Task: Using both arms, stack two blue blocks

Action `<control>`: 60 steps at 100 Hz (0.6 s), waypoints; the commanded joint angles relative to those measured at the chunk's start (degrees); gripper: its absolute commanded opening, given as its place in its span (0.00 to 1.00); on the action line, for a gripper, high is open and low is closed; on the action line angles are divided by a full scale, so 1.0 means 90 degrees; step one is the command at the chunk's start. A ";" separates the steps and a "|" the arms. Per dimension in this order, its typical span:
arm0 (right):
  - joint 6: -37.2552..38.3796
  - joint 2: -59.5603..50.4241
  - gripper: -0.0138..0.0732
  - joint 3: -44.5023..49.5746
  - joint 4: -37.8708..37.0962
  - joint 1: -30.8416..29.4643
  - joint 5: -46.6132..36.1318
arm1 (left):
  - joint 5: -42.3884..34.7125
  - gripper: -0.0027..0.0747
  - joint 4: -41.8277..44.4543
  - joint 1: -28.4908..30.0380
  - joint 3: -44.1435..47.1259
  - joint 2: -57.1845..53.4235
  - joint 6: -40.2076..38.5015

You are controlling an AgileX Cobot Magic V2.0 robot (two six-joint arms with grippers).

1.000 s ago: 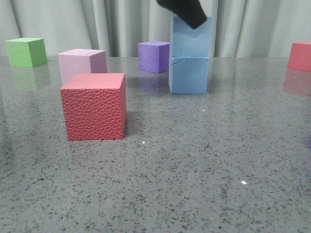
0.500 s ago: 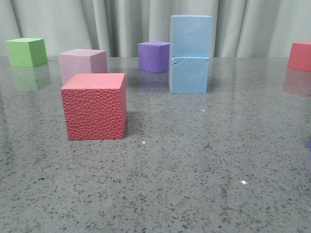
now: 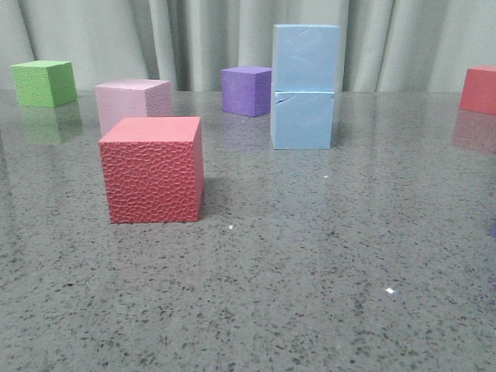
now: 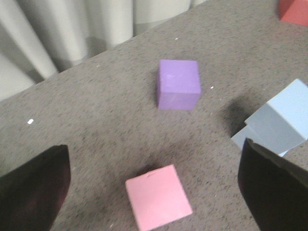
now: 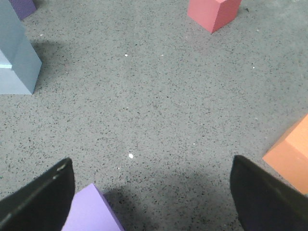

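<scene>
Front view: the upper blue block (image 3: 306, 57) sits squarely on the lower blue block (image 3: 302, 119) toward the table's (image 3: 310, 271) far edge; no arm shows.

Left wrist view: left gripper (image 4: 154, 185) spread, empty, stack beside one finger.

Right wrist view: right gripper (image 5: 151, 197) spread, empty, stack well apart.

A grey speckled counter (image 3: 310, 294) carries several cubes that stand apart from one another. A red cube with a pebbled front face (image 3: 153, 169) sits nearest, left of centre. Just behind it is a pale pink cube (image 3: 132, 101). A green cube (image 3: 44, 82) stands far left, a purple cube (image 3: 246, 90) far centre, and another red cube (image 3: 479, 89) at the far right edge. Pale pleated curtains (image 3: 194, 39) hang behind the counter.
</scene>
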 commanded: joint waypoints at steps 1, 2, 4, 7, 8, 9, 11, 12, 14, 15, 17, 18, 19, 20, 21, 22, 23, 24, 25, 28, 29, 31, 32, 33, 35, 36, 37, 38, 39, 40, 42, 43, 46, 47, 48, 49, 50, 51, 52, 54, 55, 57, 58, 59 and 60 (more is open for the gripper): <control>-0.0025 -0.0068 0.90 -0.0154 -0.0087 -0.0029 -0.0379 | -0.0165 0.90 0.0085 0.0105 -0.0193 -0.0475 -0.0235; -0.0025 -0.0068 0.90 -0.0154 -0.0087 -0.0029 -0.0379 | -0.0165 0.90 0.0120 0.0107 -0.0193 -0.0500 -0.0259; -0.0025 -0.0068 0.90 -0.0154 -0.0087 -0.0029 -0.0379 | -0.0165 0.90 0.0224 0.0144 -0.0193 -0.0531 -0.0288; -0.0025 -0.0068 0.90 -0.0154 -0.0087 -0.0029 -0.0372 | -0.0165 0.90 0.0351 0.0171 -0.0193 -0.0567 -0.0373; -0.0025 -0.0068 0.90 -0.0154 -0.0087 -0.0029 -0.0372 | -0.0165 0.90 0.0410 0.0164 -0.0193 -0.0581 -0.0385; -0.0025 -0.0068 0.90 -0.0154 -0.0087 -0.0029 -0.0372 | -0.0165 0.90 0.0444 0.0164 -0.0193 -0.0595 -0.0404; -0.0025 -0.0068 0.90 -0.0154 -0.0087 -0.0029 -0.0365 | -0.0165 0.90 0.0534 0.0164 -0.0193 -0.0634 -0.0419; -0.0025 -0.0068 0.90 -0.0154 -0.0087 -0.0029 -0.0365 | -0.0165 0.90 0.0596 0.0164 -0.0181 -0.0648 -0.0448; -0.0025 -0.0068 0.90 -0.0154 -0.0087 -0.0029 -0.0359 | -0.0165 0.90 0.0667 0.0164 -0.0181 -0.0678 -0.0498; -0.0025 -0.0068 0.90 -0.0154 -0.0087 -0.0029 -0.0359 | -0.0165 0.90 0.0740 0.0164 -0.0170 -0.0694 -0.0512; -0.0025 -0.0068 0.90 -0.0154 -0.0087 -0.0029 -0.0359 | -0.0165 0.90 0.0827 0.0164 -0.0155 -0.0734 -0.0526; -0.0025 -0.0068 0.90 -0.0154 -0.0087 -0.0029 -0.0359 | -0.0165 0.90 0.0844 0.0164 -0.0154 -0.0761 -0.0526; -0.0025 -0.0068 0.90 -0.0154 -0.0087 -0.0029 -0.0359 | -0.0165 0.90 0.0878 0.0164 -0.0144 -0.0776 -0.0526; -0.0025 -0.0068 0.90 -0.0154 -0.0087 -0.0029 -0.0353 | -0.0177 0.90 0.0879 0.0164 -0.0130 -0.0806 -0.0526; -0.0025 -0.0068 0.90 -0.0154 -0.0087 -0.0029 -0.0353 | -0.0177 0.90 0.0897 0.0164 -0.0130 -0.0819 -0.0526; -0.0025 -0.0068 0.90 -0.0154 -0.0087 -0.0029 -0.0353 | -0.0177 0.90 0.0898 0.0164 -0.0115 -0.0830 -0.0530; -0.0025 -0.0068 0.90 -0.0154 -0.0087 -0.0029 -0.0353 | -0.0177 0.90 0.0912 0.0164 -0.0115 -0.0856 -0.0530; -0.0025 -0.0068 0.90 -0.0154 -0.0087 -0.0029 -0.0353 | -0.0177 0.90 0.0913 0.0164 -0.0102 -0.0870 -0.0530; -0.0025 -0.0068 0.90 -0.0154 -0.0087 -0.0029 -0.0353 | -0.0177 0.90 0.0913 0.0164 -0.0087 -0.0901 -0.0530; -0.0025 -0.0068 0.90 -0.0154 -0.0087 -0.0029 -0.0353 | -0.0206 0.90 0.0942 0.0164 -0.0042 -0.0957 -0.0560; -0.0025 -0.0068 0.90 -0.0154 -0.0087 -0.0029 -0.0353 | -0.0207 0.90 0.0958 0.0164 -0.0015 -0.0971 -0.0561; -0.0025 -0.0068 0.90 -0.0154 -0.0087 -0.0029 -0.0353 | -0.0216 0.90 0.0984 0.0164 0.0009 -0.1018 -0.0561; -0.0025 -0.0068 0.90 -0.0154 -0.0087 -0.0029 -0.0353 | -0.0221 0.90 0.0992 0.0164 0.0031 -0.1048 -0.0561; -0.0025 -0.0068 0.90 -0.0154 -0.0087 -0.0029 -0.0353 | -0.0234 0.90 0.1005 0.0164 0.0065 -0.1059 -0.0573; -0.0025 -0.0068 0.90 -0.0154 -0.0087 -0.0029 -0.0353 | -0.0244 0.90 0.1037 0.0164 0.0099 -0.1103 -0.0590; -0.0025 -0.0068 0.90 -0.0154 -0.0087 -0.0029 -0.0353 | -0.0237 0.90 0.1041 0.0164 0.0133 -0.1119 -0.0588; -0.0025 -0.0068 0.90 -0.0154 -0.0087 -0.0029 -0.0353 | -0.0247 0.90 0.1063 0.0164 0.0151 -0.1151 -0.0613; -0.0025 -0.0068 0.90 -0.0154 -0.0087 -0.0029 -0.0353 | -0.0247 0.90 0.1064 0.0164 0.0194 -0.1168 -0.0623; -0.0025 -0.0068 0.90 -0.0154 -0.0087 -0.0029 -0.0353 | -0.0266 0.90 0.1076 0.0164 0.0217 -0.1197 -0.0620; -0.0025 -0.0068 0.90 -0.0154 -0.0087 -0.0029 -0.0353 | -0.0264 0.90 0.1075 0.0164 0.0267 -0.1212 -0.0635; -0.0025 -0.0068 0.90 -0.0154 -0.0087 -0.0029 -0.0353 | -0.0299 0.90 0.1092 0.0164 0.0320 -0.1268 -0.0635; -0.0025 -0.0068 0.90 -0.0154 -0.0087 -0.0029 -0.0353 | -0.0311 0.90 0.1109 0.0164 0.0377 -0.1289 -0.0635; -0.0025 -0.0068 0.90 -0.0154 -0.0087 -0.0029 -0.0345 | -0.0378 0.90 0.1141 0.0164 0.0511 -0.1383 -0.0667; -0.0025 -0.0068 0.90 -0.0154 -0.0087 -0.0029 -0.0345 | -0.0380 0.90 0.1155 0.0164 0.0578 -0.1407 -0.0668; -0.0025 -0.0068 0.90 -0.0154 -0.0087 -0.0029 -0.0345 | -0.0414 0.90 0.1170 0.0164 0.0613 -0.1453 -0.0682; -0.0025 -0.0068 0.90 -0.0154 -0.0087 -0.0029 -0.0345 | -0.0428 0.90 0.1167 0.0164 0.0650 -0.1474 -0.0682; -0.0025 -0.0068 0.90 -0.0154 -0.0087 -0.0029 -0.0345 | -0.0443 0.90 0.1184 0.0164 0.0727 -0.1494 -0.0682; -0.0025 -0.0068 0.90 -0.0154 -0.0087 -0.0029 -0.0345 | -0.0473 0.90 0.1184 0.0164 0.0765 -0.1540 -0.0682; -0.0025 -0.0068 0.90 -0.0154 -0.0087 -0.0029 -0.0345 | -0.0487 0.90 0.1184 0.0164 0.0845 -0.1566 -0.0682; -0.0025 -0.0068 0.90 -0.0154 -0.0087 -0.0029 -0.0345 | -0.0564 0.90 0.1184 0.0164 0.0977 -0.1663 -0.0694; -0.0025 -0.0068 0.90 -0.0154 -0.0087 -0.0029 -0.0345 | -0.0588 0.90 0.1184 0.0164 0.1022 -0.1691 -0.0694; -0.0025 -0.0068 0.90 -0.0154 -0.0087 -0.0029 -0.0345 | -0.0630 0.90 0.1196 0.0164 0.1163 -0.1748 -0.0710; -0.0025 -0.0068 0.90 -0.0154 -0.0087 -0.0029 -0.0345 | -0.0676 0.90 0.1196 0.0164 0.1211 -0.1804 -0.0708; -0.0025 -0.0068 0.90 -0.0154 -0.0087 -0.0029 -0.0345 | -0.0698 0.90 0.1196 0.0164 0.1310 -0.1835 -0.0708; -0.0025 -0.0068 0.90 -0.0154 -0.0087 -0.0029 -0.0345 | -0.0748 0.90 0.1196 0.0164 0.1361 -0.1895 -0.0708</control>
